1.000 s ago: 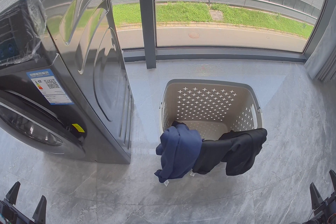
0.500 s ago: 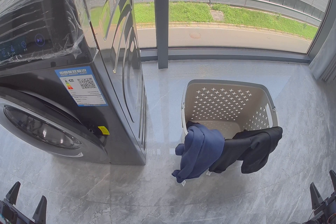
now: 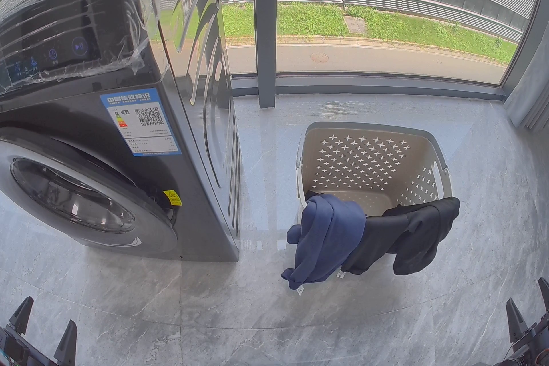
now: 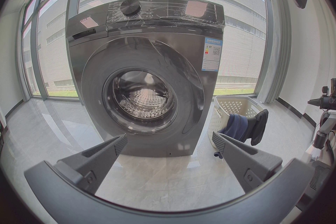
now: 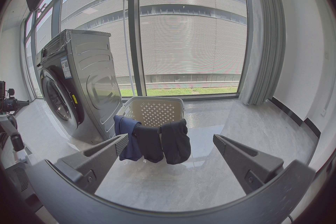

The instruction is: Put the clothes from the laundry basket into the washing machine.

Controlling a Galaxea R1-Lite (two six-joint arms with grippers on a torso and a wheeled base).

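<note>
Your left gripper (image 3: 48, 313) sits low at the near left edge of the head view, above the grey marbled floor (image 3: 229, 315). Its jaws stand wide apart with nothing between them. In the left wrist view the same gripper (image 4: 168, 137) faces the front of the washing machine (image 4: 147, 74). Your right gripper (image 3: 526, 293) is at the near right corner, jaws likewise spread and holding nothing. From its own wrist view, that gripper (image 5: 170, 137) looks toward the laundry basket (image 5: 154, 112).

The dark grey washing machine (image 3: 114, 127) stands on your left, and its round glass door (image 3: 74, 201) stands slightly open. Clear plastic film (image 3: 68, 30) covers the control panel, and a blue-edged label (image 3: 140, 121) sits on the front near the upper right corner.

The cream laundry basket (image 3: 366, 167), its walls pierced with star-shaped holes, stands on the floor just beside the machine's right flank, before the big window (image 3: 372, 12). The clothes are draped over the basket's near rim, hanging down the outside. A blue garment (image 3: 326, 238) lies at the corner nearer the machine. A black garment (image 3: 400, 238) touches it and stretches toward the far corner. Whether the black cloth is one piece or two, you cannot tell. Both grippers are well apart from the clothes.
</note>
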